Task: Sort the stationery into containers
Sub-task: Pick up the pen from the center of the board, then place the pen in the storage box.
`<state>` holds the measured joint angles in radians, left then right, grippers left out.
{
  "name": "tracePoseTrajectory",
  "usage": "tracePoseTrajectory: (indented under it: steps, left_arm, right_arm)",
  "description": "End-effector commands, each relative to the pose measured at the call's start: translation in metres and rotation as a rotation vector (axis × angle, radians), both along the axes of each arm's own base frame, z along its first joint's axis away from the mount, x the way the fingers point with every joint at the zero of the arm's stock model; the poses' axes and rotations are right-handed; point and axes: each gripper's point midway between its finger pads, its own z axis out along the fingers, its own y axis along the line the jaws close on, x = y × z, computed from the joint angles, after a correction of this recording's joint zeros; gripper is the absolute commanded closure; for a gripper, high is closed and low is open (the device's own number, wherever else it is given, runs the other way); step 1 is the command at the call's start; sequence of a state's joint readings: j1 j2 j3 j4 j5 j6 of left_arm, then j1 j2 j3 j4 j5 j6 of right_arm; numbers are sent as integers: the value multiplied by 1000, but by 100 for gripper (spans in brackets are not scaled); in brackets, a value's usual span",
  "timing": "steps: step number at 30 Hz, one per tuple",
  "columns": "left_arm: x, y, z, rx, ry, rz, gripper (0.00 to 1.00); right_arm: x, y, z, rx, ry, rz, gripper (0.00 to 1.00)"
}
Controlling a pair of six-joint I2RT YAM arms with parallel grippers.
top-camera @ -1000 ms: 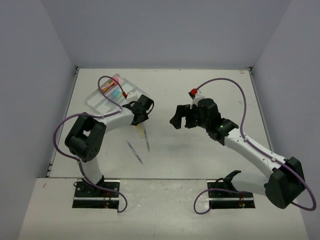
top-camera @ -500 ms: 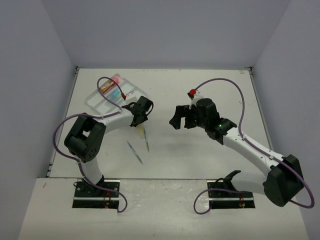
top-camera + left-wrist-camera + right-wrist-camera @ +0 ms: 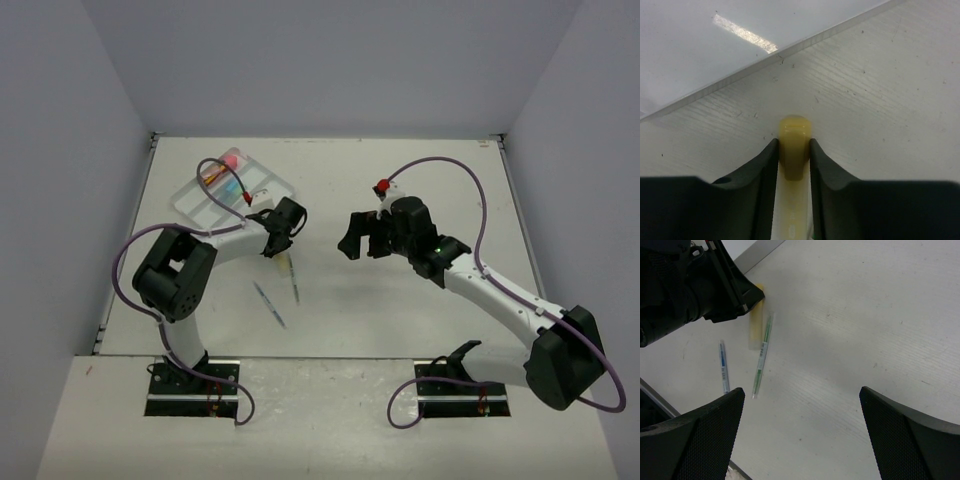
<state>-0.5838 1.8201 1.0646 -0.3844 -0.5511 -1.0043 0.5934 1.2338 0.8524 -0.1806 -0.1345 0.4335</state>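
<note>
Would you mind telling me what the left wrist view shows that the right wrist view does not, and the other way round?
Only the left wrist view: the left gripper pressing both sides of the yellow highlighter, whose rounded end pokes out beyond the fingers. Only the right wrist view: the green pen and blue pen lying loose on the table, and the right gripper wide open. Both: the yellow highlighter, the left gripper and the table.

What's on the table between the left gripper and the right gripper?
The green pen: in the top view, it and bare table separate the left gripper, shut on the yellow highlighter, from the open right gripper.
</note>
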Motion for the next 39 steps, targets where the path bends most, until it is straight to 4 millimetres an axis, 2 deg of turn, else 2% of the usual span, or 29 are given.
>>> tracePoseTrajectory:
  steps: [1, 4, 6, 7, 11, 13, 14, 15, 18, 19, 21, 23, 25, 31, 35, 39]
  left_arm:
    - [-4, 13, 4, 40, -29, 42, 78]
    - [-3, 18, 14, 64, -42, 38, 88]
    - [3, 20, 33, 105, -64, -15, 100]
    - [10, 15, 50, 108, -97, -57, 100]
    - [46, -7, 120, 244, -218, -436, 100]
    - [70, -9, 159, 388, -291, -612, 100]
    - [82, -4, 176, 481, -321, -673, 100]
    - [93, 6, 185, 552, -338, -677, 100]
    - [139, 45, 201, 739, -381, -733, 100]
    - [151, 51, 204, 758, -397, -762, 100]
    - [178, 89, 202, 829, -369, -758, 100]
    - [198, 105, 192, 878, -335, -785, 100]
    - [215, 121, 174, 896, -299, -774, 100]
    - [230, 133, 115, 791, -275, -843, 100]
    - [227, 136, 91, 740, -230, -819, 98]
    - [224, 132, 85, 702, -226, -824, 86]
  right_arm:
    - [6, 9, 22, 41, -43, 16, 1]
    - [6, 9, 23, 42, -46, 14, 1]
    - [6, 8, 22, 39, -43, 14, 1]
    - [6, 8, 22, 39, -43, 15, 1]
    - [6, 7, 24, 39, -49, 10, 1]
    - [6, 7, 25, 41, -52, 9, 1]
    - [5, 6, 25, 42, -52, 10, 1]
    - [5, 6, 25, 42, -54, 11, 1]
    - [4, 7, 26, 46, -59, 19, 1]
    - [5, 7, 25, 45, -58, 17, 1]
    - [5, 7, 26, 43, -61, 15, 1]
    - [5, 8, 25, 45, -58, 17, 1]
    - [5, 9, 25, 51, -57, 23, 1]
    - [4, 14, 23, 61, -44, 45, 1]
    - [5, 19, 19, 64, -26, 62, 1]
    - [6, 25, 16, 60, -7, 78, 1]
